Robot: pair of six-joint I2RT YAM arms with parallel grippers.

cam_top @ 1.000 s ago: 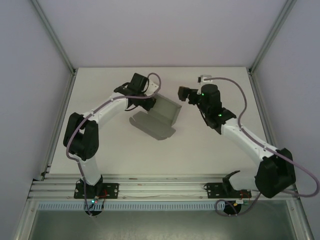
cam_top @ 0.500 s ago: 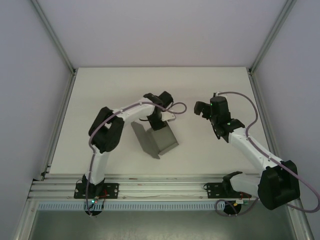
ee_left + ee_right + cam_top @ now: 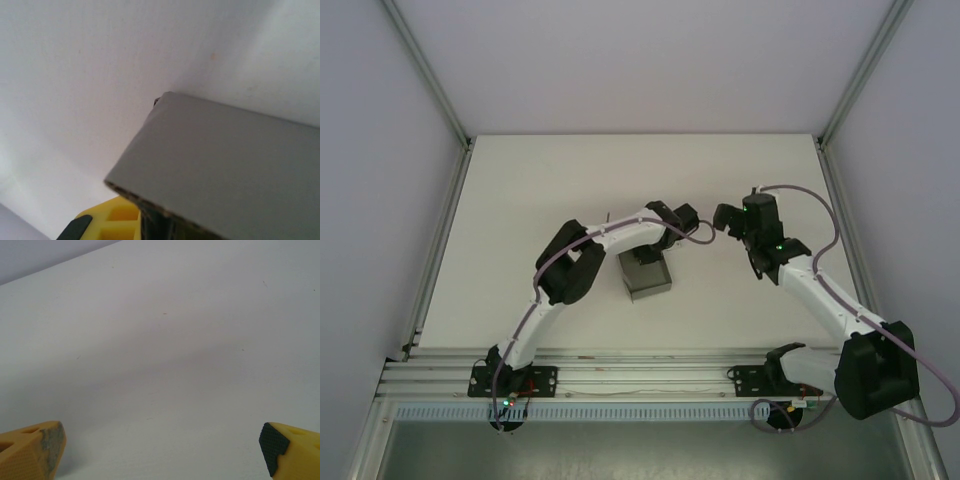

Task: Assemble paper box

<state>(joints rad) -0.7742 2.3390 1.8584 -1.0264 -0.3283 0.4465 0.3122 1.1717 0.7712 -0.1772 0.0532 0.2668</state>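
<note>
Diff vs half a second back: paper box [image 3: 645, 272] folded tighter now, a compact grey shape with walls up, no longer a sheet with one panel spread toward the near left. Same mid-table spot, a touch further right. Against one second back: nearer the arm bases and far less opened out.

Left gripper [image 3: 657, 243] further right than before, at the box's far edge. Left arm [image 3: 570, 272] elbow swung in toward the middle of the table [image 3: 520, 190]. Right gripper [image 3: 723, 220] about where it was half a second back. One second back, further away and more to the left.

Left wrist view: grey cardboard panel right up against the lens, cut edge crossing over one yellow finger [image 3: 112, 222]. Can't tell whether the left jaws are clamped on it, since the cardboard covers them.

Right wrist view: two yellow fingertips [image 3: 35, 450] at the bottom corners, spread wide over bare white table. Released.

From above: right gripper just beside the left wrist, apart from the box. Right arm [image 3: 820, 290] stretched in from the near right.

Count: 1 paper box, 2 arms, 2 grippers, 1 table.
</note>
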